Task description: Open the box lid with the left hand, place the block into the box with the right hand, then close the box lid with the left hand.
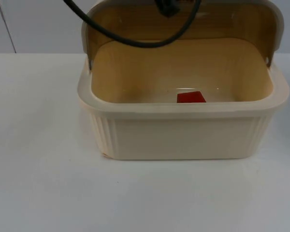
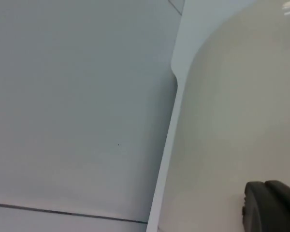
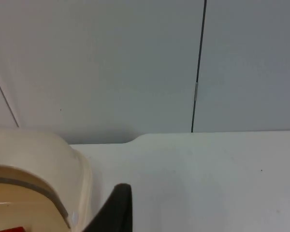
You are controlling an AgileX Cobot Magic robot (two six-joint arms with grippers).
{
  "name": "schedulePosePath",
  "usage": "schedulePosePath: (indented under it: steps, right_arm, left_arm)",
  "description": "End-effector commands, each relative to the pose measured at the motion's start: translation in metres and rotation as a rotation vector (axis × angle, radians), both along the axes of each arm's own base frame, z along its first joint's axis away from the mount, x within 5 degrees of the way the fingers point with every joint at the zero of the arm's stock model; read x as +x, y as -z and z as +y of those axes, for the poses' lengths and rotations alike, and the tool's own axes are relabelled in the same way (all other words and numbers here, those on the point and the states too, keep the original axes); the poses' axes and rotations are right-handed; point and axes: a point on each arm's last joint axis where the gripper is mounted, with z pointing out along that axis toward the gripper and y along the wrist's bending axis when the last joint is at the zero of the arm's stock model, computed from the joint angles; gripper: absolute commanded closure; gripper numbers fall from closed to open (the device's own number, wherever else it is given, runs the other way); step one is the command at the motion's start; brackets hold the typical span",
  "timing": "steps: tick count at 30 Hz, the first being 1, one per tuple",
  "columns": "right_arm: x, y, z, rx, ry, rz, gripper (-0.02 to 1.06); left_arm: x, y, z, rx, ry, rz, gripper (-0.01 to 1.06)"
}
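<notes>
On the white surface (image 1: pixel 43 193), in front of the grey wall (image 3: pixel 111 63), the cream box (image 1: pixel 181 137) stands with its long axis running left to right and its mouth turned up. Its lid (image 1: pixel 183 21) is swung back and stands nearly upright behind the opening, which I judge is so that the inside stays free for the drop. The red block (image 1: pixel 191 97) lies on the box floor, back from the front wall and a little right of the middle; the rim hides its lower part, so I cannot tell which way it points. The left gripper (image 2: pixel 273 208) is close against the pale lid, probably to close it next; whether its jaws are wide or narrow I cannot tell. The right gripper (image 3: pixel 113 212) is just beside the box's outside, and its jaws I cannot tell either.
</notes>
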Motion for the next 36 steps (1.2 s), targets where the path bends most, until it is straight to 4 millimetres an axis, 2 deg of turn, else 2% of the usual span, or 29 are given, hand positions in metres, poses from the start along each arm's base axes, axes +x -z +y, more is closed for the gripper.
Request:
schedulePosePath:
  steps: [1, 17, 23, 30, 36]
  right_arm:
    - [-0.002, -0.001, 0.000, -0.014, -0.004, -0.007, 0.00]
    - [-0.002, -0.001, 0.000, -0.014, -0.004, -0.007, 0.00]
    - [-0.002, -0.001, 0.000, -0.014, -0.004, -0.007, 0.00]
    - [-0.002, 0.001, 0.000, -0.014, -0.003, 0.012, 0.00]
    - [-0.002, 0.001, 0.000, -0.014, -0.003, 0.020, 0.00]
  left_arm:
    - [-0.001, -0.003, -0.001, -0.021, -0.004, 0.007, 1.05]
    - [-0.006, 0.004, 0.001, 0.049, 0.042, 0.051, 1.05]
    - [-0.013, 0.008, -0.003, 0.090, 0.072, 0.089, 1.05]
    - [-0.032, 0.005, -0.008, 0.112, 0.042, 0.042, 1.05]
    - [-0.052, 0.023, -0.007, 0.144, 0.007, 0.026, 1.05]
